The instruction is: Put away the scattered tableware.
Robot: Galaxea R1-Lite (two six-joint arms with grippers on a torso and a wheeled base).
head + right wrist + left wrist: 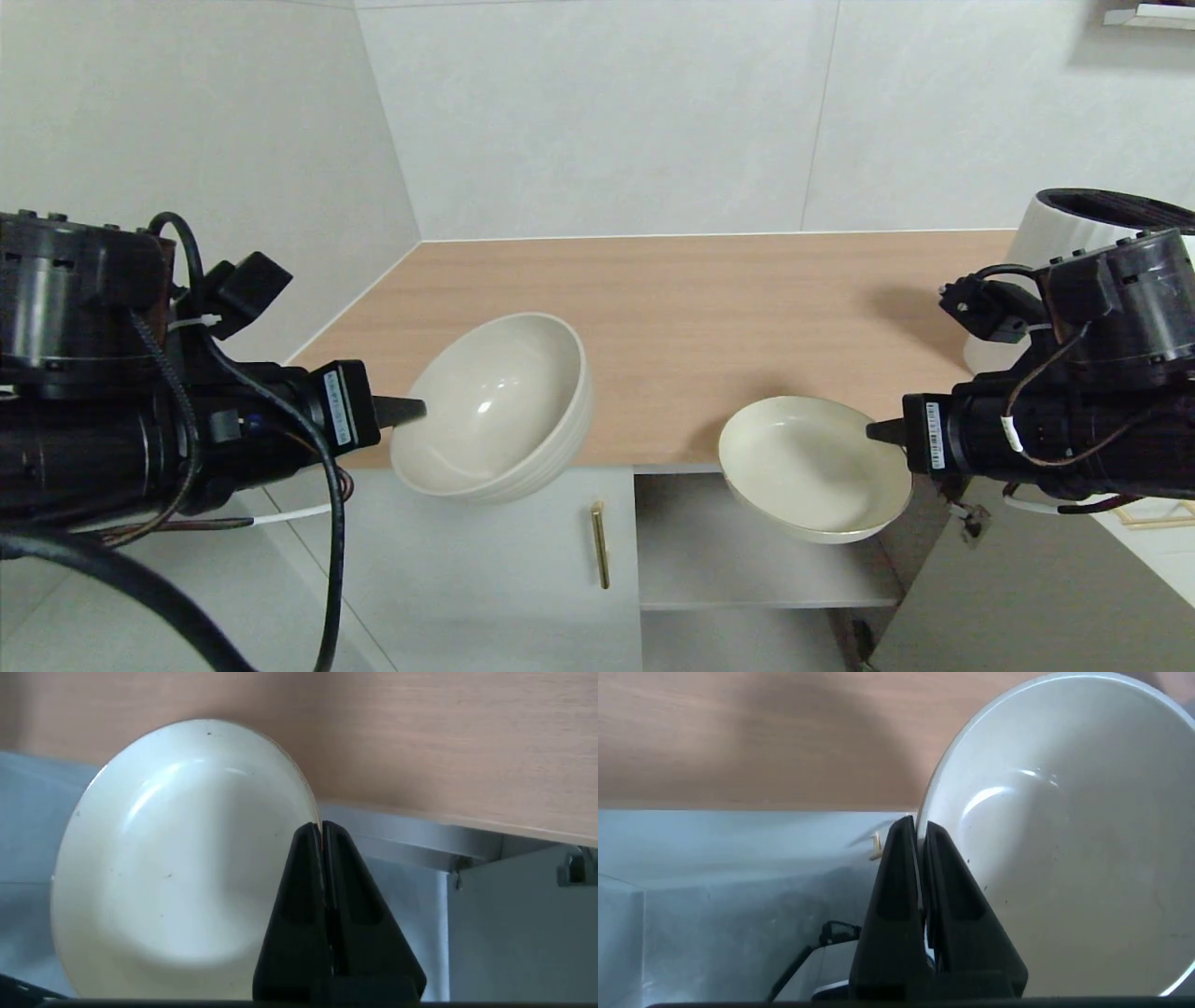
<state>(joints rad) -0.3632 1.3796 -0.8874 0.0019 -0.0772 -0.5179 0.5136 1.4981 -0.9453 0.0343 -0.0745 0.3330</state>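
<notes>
left claw [420, 409] gripping tilted bowl [495, 401], mouth upward, right claw [873, 431] pinching plate [808, 462], face up

Left arm [140, 429] and right arm [1055, 439] level, pointing inward, jaws clamped on bowl [495, 411] and plate [803, 467] rims.

I am viewing a plain cream bowl [495, 411], a plain cream plate [808, 467], a light wood-grain tabletop [728, 299], and a brass-coloured handle [601, 544].
</notes>
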